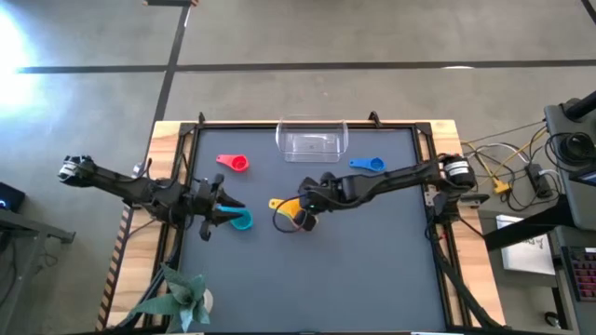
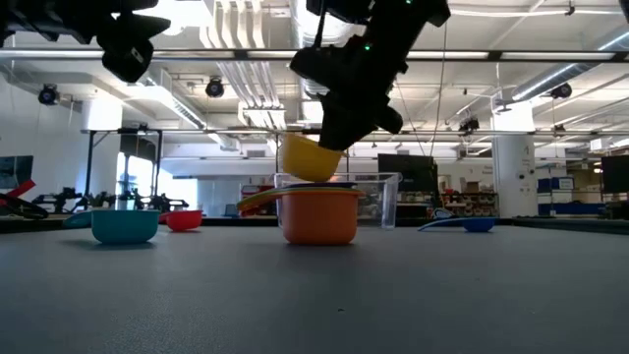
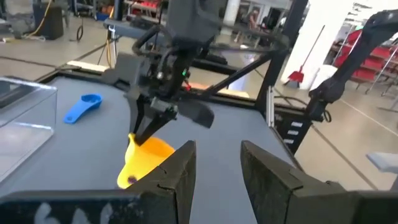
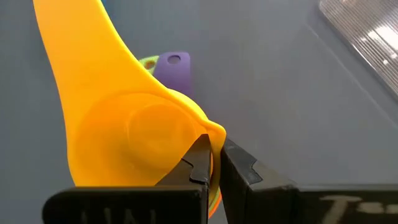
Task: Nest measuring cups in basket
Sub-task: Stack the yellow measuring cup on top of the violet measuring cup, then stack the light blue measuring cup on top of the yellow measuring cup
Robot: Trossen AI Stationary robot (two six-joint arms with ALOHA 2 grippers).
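Note:
My right gripper (image 4: 214, 146) is shut on the yellow measuring cup (image 2: 310, 157), which hangs just above the orange cup (image 2: 319, 216) at mid-table. Green (image 4: 148, 63) and purple (image 4: 174, 65) handles stick out from the orange cup below it. The clear basket (image 1: 312, 140) stands at the far edge. The red cup (image 1: 233, 163), the blue cup (image 1: 368, 165) and the light blue cup (image 2: 125, 224) sit on the table. My left gripper (image 3: 217, 171) is open with nothing between its fingers, raised above the table's left side, near the light blue cup. My right gripper pinches the yellow cup's rim wall (image 4: 212, 135), on the side away from its handle, with one finger inside the bowl and one outside. The fingers slant down from the table's right. The cup hangs tilted, clear of the orange cup, its handle (image 1: 276, 202) toward the table's left.
The right arm (image 1: 391, 177) reaches across the table's middle from the right edge. A green plant-like thing (image 1: 182, 298) lies at the near left corner. Cables and gear (image 1: 521, 177) sit off the table's right edge. Bare mat lies toward the near edge.

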